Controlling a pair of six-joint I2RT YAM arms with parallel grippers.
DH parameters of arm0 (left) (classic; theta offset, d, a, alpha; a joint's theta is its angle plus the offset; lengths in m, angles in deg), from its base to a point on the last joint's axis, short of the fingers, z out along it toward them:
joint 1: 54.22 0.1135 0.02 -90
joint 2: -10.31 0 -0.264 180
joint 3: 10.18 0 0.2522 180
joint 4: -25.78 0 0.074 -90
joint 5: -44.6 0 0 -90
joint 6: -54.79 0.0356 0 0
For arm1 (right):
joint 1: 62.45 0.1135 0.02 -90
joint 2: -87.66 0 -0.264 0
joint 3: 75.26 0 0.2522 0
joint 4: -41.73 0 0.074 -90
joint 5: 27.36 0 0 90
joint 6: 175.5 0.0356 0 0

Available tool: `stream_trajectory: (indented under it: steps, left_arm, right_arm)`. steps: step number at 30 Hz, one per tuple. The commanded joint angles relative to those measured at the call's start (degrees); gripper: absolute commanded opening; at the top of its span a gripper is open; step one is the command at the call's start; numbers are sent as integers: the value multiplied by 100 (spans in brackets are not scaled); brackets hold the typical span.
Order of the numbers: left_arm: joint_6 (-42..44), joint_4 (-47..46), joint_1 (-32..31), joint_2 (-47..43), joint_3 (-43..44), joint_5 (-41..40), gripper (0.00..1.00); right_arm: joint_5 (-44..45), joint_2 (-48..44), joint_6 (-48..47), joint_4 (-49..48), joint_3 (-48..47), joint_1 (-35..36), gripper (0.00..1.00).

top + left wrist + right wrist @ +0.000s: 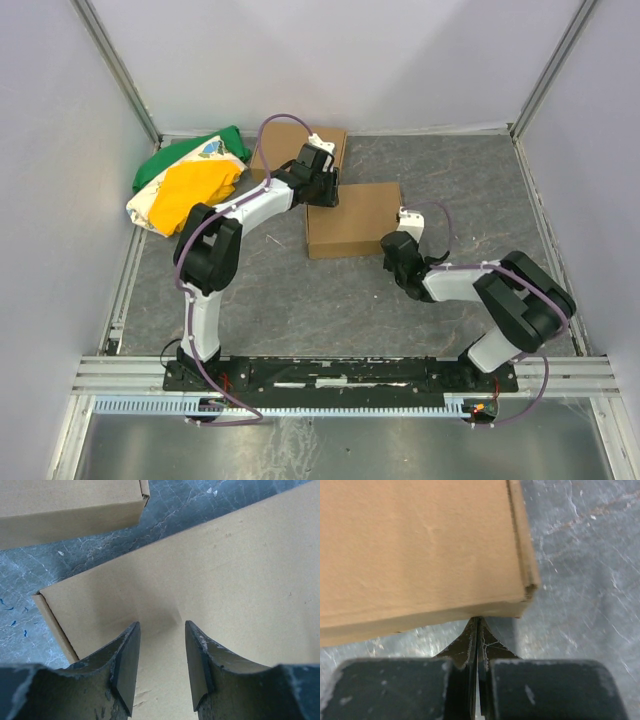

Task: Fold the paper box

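**Pressing the closed box into shape: last touches of the fold**

Judging from how things lie, the folding is nearly finished: the paper box (352, 220) sits mid-table as a shallow closed mailer, lid down, with no flap or tab standing loose in any view. What seems in hand is seating and squaring it up.

The left gripper (161, 626) reaches over from the left and points down at the lid near the box's far-left corner. Its jaws stand partly apart with nothing between them; whether the tips touch the cardboard I cannot tell.

The right gripper (477, 621) is fully closed on nothing, its arm bent low at the right. Its joined tips meet the foot of the box's side wall close to the near-right corner.

Next calls for the right tips to push that wall away from me at its right end, so the box turns.
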Motion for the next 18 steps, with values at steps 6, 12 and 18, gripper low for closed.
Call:
stream_trajectory:
  steps: [6, 12, 18]
  left_arm:
    - [244, 763, -222, 635, -255, 398, 46]
    - [281, 799, -222, 665, -230, 319, 46]
    - [325, 951, -223, 506, -141, -25, 52]
  right_arm:
    - [68, 989, -273, -1309, -643, -45, 1]
    - [-232, 839, -235, -1267, -533, -47, 1]
    - [-720, -421, -407, -380, -46, -46, 3]
